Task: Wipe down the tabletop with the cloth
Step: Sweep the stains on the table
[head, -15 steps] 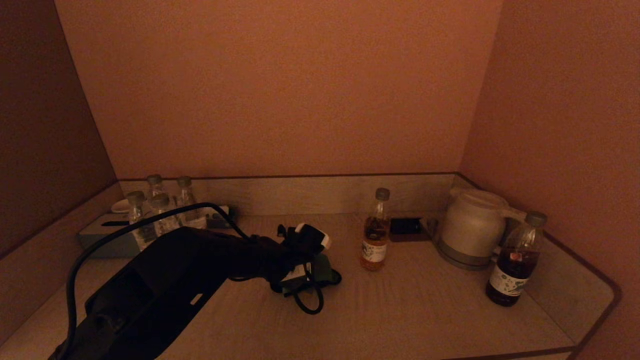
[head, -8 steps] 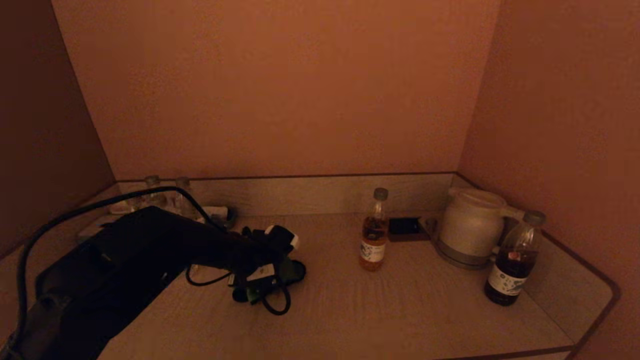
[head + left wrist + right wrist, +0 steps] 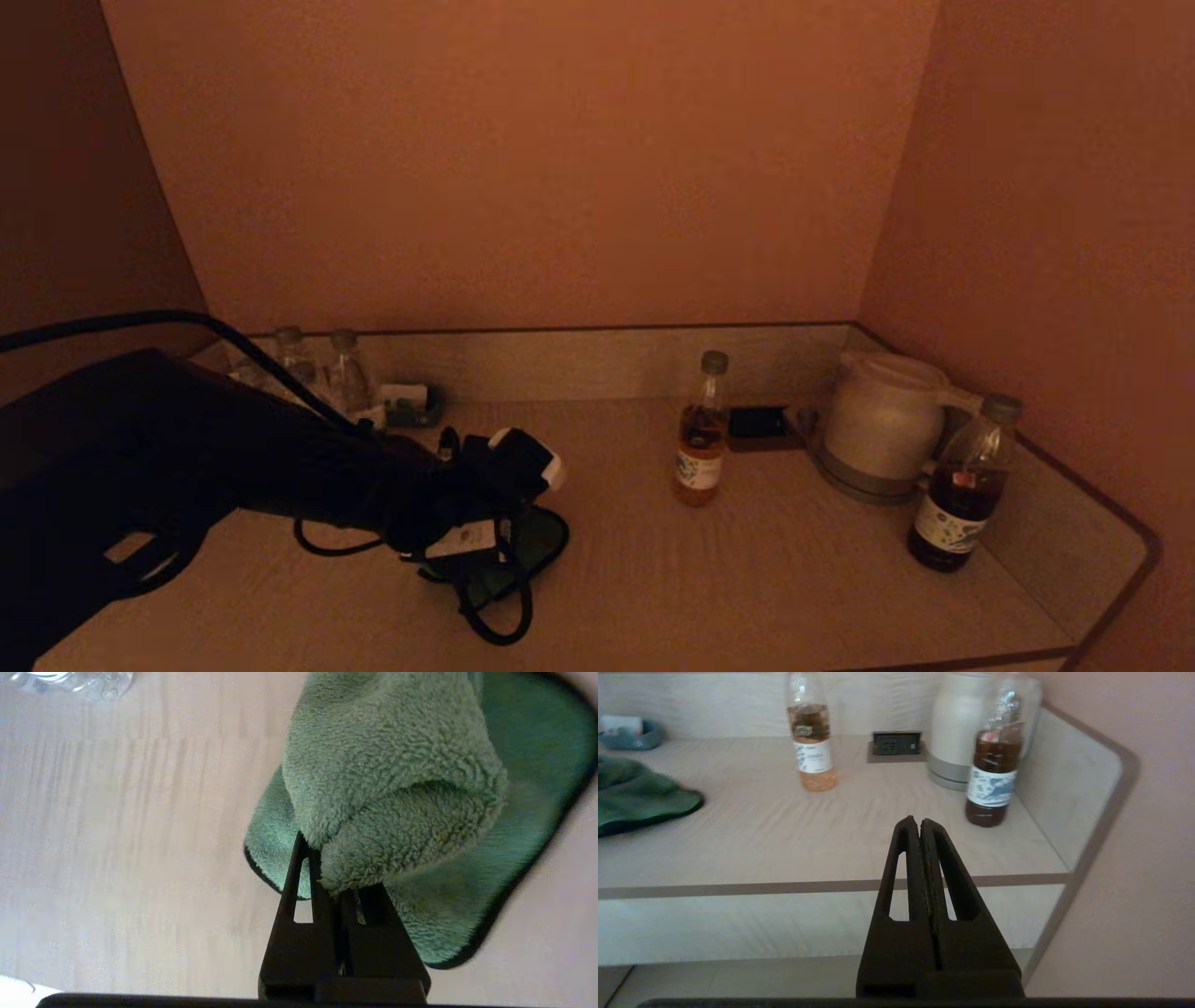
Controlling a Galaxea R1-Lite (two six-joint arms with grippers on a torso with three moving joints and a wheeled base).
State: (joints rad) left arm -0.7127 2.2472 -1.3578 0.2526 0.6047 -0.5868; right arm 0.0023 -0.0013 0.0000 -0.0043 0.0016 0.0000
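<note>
A green fluffy cloth (image 3: 527,551) lies on the pale wood tabletop (image 3: 747,579), left of centre. My left gripper (image 3: 485,551) is shut on a fold of the cloth (image 3: 392,812) and holds it up off the table; in the left wrist view the black fingers (image 3: 303,877) pinch the bunched cloth. The cloth's edge also shows in the right wrist view (image 3: 640,795). My right gripper (image 3: 920,823) is shut and empty, parked below and before the table's front edge, out of the head view.
An orange-drink bottle (image 3: 702,434) stands at centre back, beside a socket plate (image 3: 758,423). A white kettle (image 3: 882,425) and a dark-drink bottle (image 3: 962,485) stand at right. Water bottles (image 3: 322,369) and a small tray (image 3: 411,403) stand at back left. Walls enclose three sides.
My left gripper has dragged the cloth leftward and toward the front edge across the tabletop. The other objects have not moved.
</note>
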